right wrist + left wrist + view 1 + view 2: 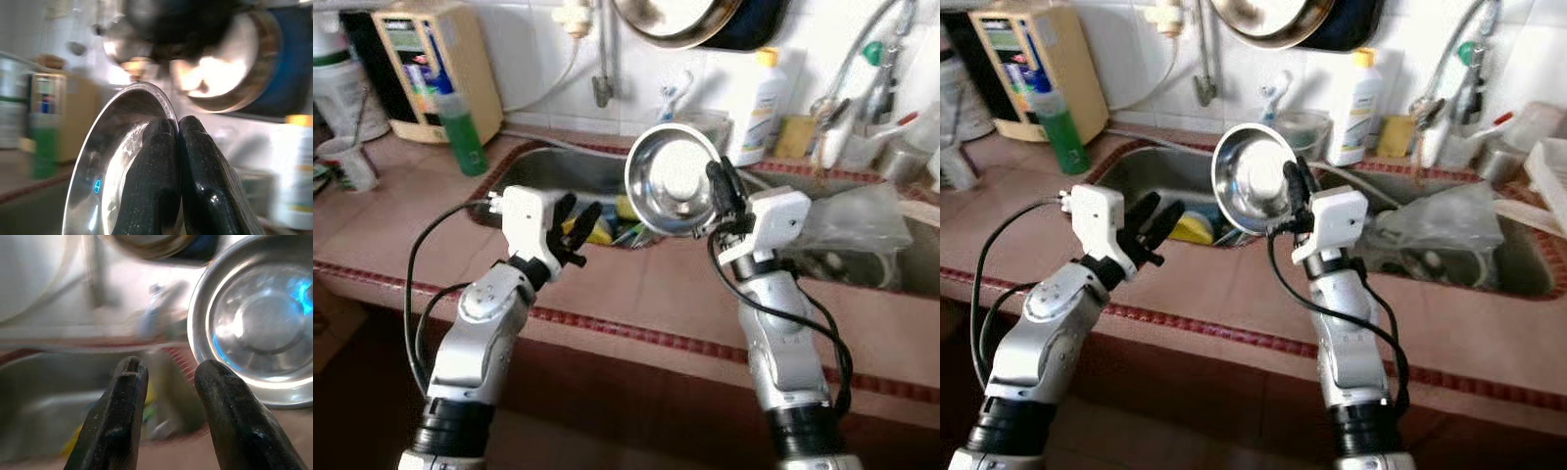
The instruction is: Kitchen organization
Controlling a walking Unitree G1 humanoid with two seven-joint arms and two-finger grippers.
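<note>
A round steel bowl (673, 181) is held upright in the air above the near edge of a sink (553, 171), its hollow facing the camera. It is gripped at its right rim by the right gripper (722, 192), whose jaws are pinched tight on the rim, one finger inside the bowl and one behind. The left gripper (576, 227) is raised beside it over the tiled worktop (636, 289), apart from the bowl, its jaws spread and holding nothing. Yellow and dark items are seen lying in the sink. A green bottle (461, 132) and a beige appliance (435, 69) are set at the back left; a white bottle (759, 108) is stood behind the sink, and a pan (680, 20) is hung on the tiled wall.
</note>
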